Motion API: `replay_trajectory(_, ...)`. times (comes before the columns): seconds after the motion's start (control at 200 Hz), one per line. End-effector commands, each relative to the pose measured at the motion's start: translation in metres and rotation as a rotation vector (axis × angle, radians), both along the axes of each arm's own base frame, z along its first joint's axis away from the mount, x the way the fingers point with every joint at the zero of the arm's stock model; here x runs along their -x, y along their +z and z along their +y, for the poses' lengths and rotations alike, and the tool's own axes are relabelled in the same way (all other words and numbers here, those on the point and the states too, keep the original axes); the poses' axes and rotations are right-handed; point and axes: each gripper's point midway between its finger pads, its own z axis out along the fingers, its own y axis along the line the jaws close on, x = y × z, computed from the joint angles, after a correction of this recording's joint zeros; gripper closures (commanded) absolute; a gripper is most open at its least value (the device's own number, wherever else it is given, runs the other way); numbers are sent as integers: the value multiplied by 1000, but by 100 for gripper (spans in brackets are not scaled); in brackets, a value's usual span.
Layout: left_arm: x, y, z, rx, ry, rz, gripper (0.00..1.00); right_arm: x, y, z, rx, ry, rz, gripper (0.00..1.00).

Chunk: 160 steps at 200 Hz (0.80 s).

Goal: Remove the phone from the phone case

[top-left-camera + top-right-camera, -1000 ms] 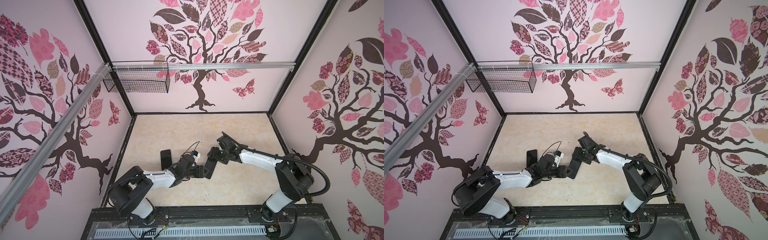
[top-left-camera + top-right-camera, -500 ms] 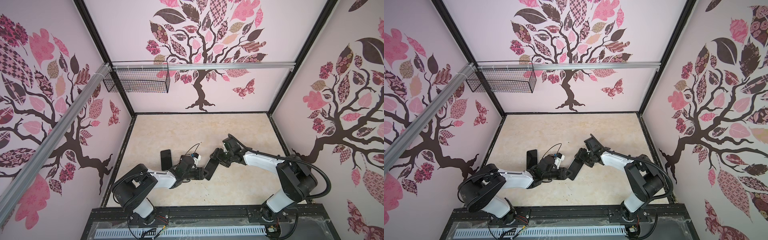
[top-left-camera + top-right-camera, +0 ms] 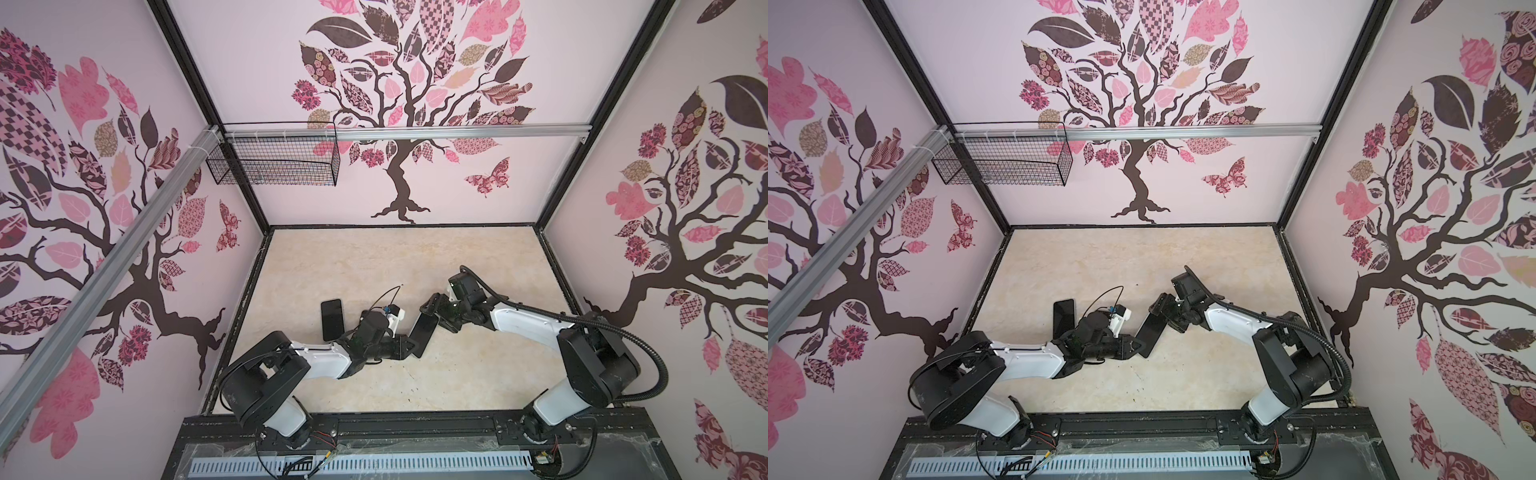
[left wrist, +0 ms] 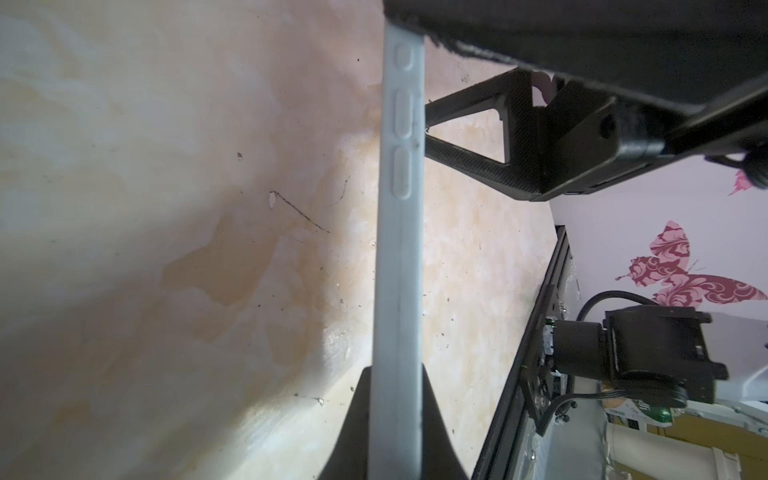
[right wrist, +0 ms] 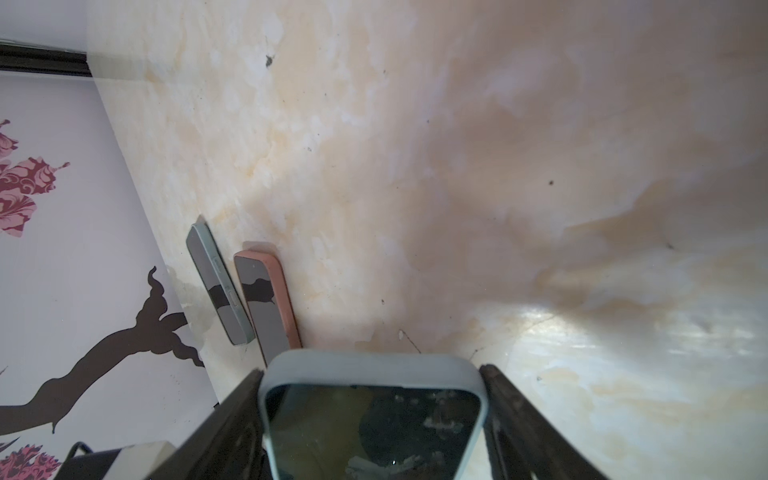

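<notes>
Top views both show the left gripper (image 3: 409,348) clamped on the near end of the phone case (image 3: 424,332), at the near middle of the table (image 3: 457,374). The phone (image 5: 374,428) sits inside the case. The right gripper (image 3: 434,313) clasps its far end. Toward the left edge, a spare phone (image 3: 332,318) lies flat.

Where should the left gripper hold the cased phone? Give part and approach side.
The end away from the right gripper, pinched across front and back, approaching along the length of the phone. The right gripper spans its width, leaving the flat faces free for the left gripper, now shut there.
</notes>
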Motion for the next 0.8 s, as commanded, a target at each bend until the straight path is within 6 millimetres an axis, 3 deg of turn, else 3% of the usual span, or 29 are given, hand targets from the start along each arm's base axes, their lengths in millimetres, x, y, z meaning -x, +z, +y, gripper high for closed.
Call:
replay_trajectory(0.0, -7, 15, 5, -38, 25, -37, 100, -8, 41, 0, -41, -6, -102, 28)
replay_trajectory(0.075, -10, 27, 8, -62, 32, -57, 100, -11, 58, -5, -26, -7, -174, 1)
replay_trajectory(0.34, -19, 77, 16, -135, 41, -137, 100, -16, 129, -49, 118, -80, -499, 1)
replay_trajectory(0.565, -32, 123, 25, -123, 110, -252, 100, -18, 172, -83, 305, -107, -685, 1)
replay_trajectory(0.645, -30, 143, 22, -69, 95, -336, 100, -18, 183, -84, 366, -48, -747, 1)
replay_trajectory(0.795, -20, 160, 25, -82, 19, -424, 100, -5, 197, -71, 379, 122, -924, 1)
